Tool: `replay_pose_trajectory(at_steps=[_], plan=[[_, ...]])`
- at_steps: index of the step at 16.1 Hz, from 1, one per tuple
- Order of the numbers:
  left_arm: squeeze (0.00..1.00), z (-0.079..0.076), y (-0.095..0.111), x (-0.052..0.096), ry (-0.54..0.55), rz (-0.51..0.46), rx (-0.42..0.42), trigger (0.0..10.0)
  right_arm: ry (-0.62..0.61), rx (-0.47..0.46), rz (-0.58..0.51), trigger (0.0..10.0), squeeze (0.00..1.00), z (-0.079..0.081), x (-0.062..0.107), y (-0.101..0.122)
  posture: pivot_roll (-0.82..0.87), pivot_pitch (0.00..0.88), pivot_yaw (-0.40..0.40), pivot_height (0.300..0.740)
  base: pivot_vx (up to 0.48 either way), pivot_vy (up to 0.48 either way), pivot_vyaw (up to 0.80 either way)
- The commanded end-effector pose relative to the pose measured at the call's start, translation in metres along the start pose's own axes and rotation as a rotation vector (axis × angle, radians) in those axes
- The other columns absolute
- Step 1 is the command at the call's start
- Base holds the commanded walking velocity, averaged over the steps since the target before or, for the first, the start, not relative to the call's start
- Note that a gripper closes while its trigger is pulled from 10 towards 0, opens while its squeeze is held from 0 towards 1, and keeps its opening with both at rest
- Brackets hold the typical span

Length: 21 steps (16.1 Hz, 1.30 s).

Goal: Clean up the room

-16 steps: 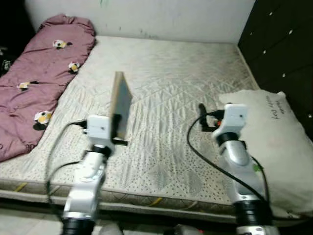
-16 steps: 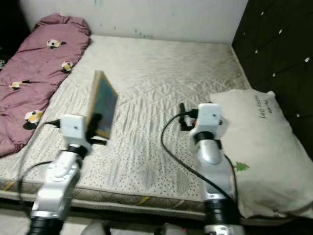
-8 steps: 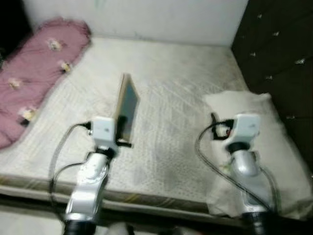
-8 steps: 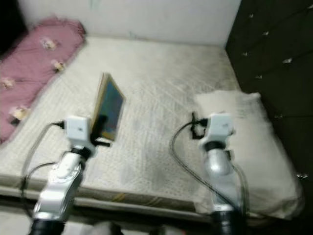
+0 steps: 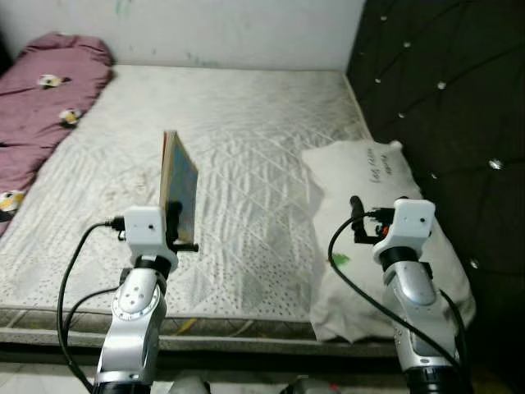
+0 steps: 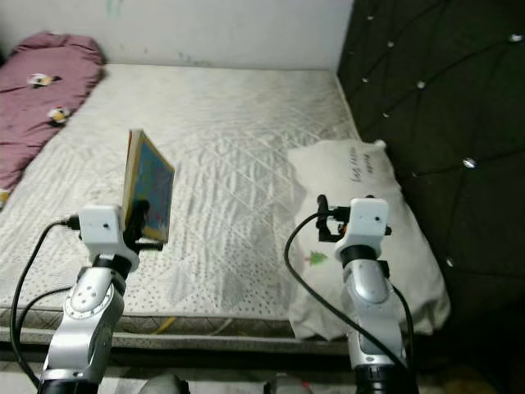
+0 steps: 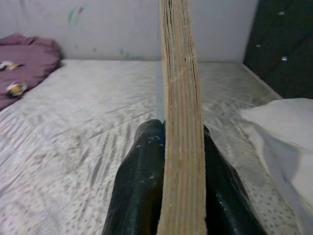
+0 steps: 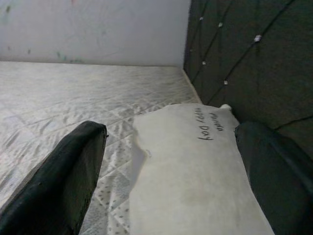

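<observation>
Over at the far left, a maroon quilt (image 5: 37, 107) with small panda patches lies bunched along the edge of the bare mattress (image 5: 246, 139), reaching up to the pale wall (image 6: 205, 29).

Next comes the left gripper (image 7: 168, 161), raised above the near part of the mattress. Its two black fingers (image 7: 139, 191) are clamped on the lower end of a thin book (image 5: 178, 189), one finger flat against each cover. The book stands upright on edge, rising straight out of the grip, clear of the bed, its bluish cover turned toward the right. From the wrist camera the worn tan page edge runs up between the fingers, dead centre.

To the right of the book is a stretch of quilted mattress, and then a white pillow (image 5: 377, 230) with dark handwriting near its top corner, lying against the black tufted headboard (image 5: 443, 107).

The right gripper (image 8: 171, 166) hovers over the near end of that pillow, its fingers spread wide apart with nothing between them, the pillow's lettering visible through the gap. It is well apart from the book.
</observation>
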State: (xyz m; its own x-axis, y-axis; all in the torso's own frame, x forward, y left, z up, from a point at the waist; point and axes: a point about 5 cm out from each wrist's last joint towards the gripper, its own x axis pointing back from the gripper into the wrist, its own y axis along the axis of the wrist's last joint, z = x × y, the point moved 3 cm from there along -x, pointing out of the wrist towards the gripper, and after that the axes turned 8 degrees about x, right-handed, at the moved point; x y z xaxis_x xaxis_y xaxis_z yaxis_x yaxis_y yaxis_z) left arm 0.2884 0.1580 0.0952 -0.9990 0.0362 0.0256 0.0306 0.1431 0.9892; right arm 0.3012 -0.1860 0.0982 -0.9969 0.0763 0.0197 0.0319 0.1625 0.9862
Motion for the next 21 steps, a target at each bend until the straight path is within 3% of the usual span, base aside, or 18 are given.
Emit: replay_pose_trajectory(at_steps=[1, 5, 8, 14, 17, 21], plan=[[0.0, 0.002, 0.019, -0.003, 0.013, -0.092, -0.026, 10.0, 0.006, -0.009, -0.023, 10.0, 0.0, 0.002, -0.003, 0.008, -0.02, 0.0, -0.008, 0.74, 0.0, 0.0, -0.71], [0.0, -0.001, 0.017, 0.001, -0.031, -0.069, 0.013, 10.0, -0.004, -0.012, -0.009, 10.0, 0.0, 0.001, 0.002, 0.006, -0.02, 0.0, -0.006, 0.74, 0.0, 0.0, -0.8], [0.0, 0.002, 0.014, 0.005, 0.013, -0.07, 0.037, 10.0, -0.002, -0.01, -0.014, 10.0, 0.0, 0.001, 0.002, 0.007, -0.02, 0.0, -0.002, 0.74, 0.0, 0.0, -0.78], [0.0, 0.005, 0.023, -0.001, -0.009, -0.105, 0.057, 10.0, 0.005, -0.012, -0.014, 10.0, 0.0, 0.004, 0.003, 0.007, -0.02, 0.0, -0.01, 0.74, 0.0, 0.0, -0.74], [0.0, 0.006, 0.023, -0.003, 0.004, -0.087, 0.069, 10.0, 0.018, -0.034, -0.024, 10.0, 0.0, 0.008, 0.001, 0.011, -0.01, 0.0, -0.007, 0.74, 0.0, 0.0, 0.0], [0.0, -0.006, 0.023, -0.002, -0.058, -0.078, 0.138, 10.0, 0.041, -0.061, -0.025, 10.0, 0.0, 0.012, 0.002, 0.013, -0.01, 0.0, -0.014, 0.74, 0.0, 0.0, 0.0]])
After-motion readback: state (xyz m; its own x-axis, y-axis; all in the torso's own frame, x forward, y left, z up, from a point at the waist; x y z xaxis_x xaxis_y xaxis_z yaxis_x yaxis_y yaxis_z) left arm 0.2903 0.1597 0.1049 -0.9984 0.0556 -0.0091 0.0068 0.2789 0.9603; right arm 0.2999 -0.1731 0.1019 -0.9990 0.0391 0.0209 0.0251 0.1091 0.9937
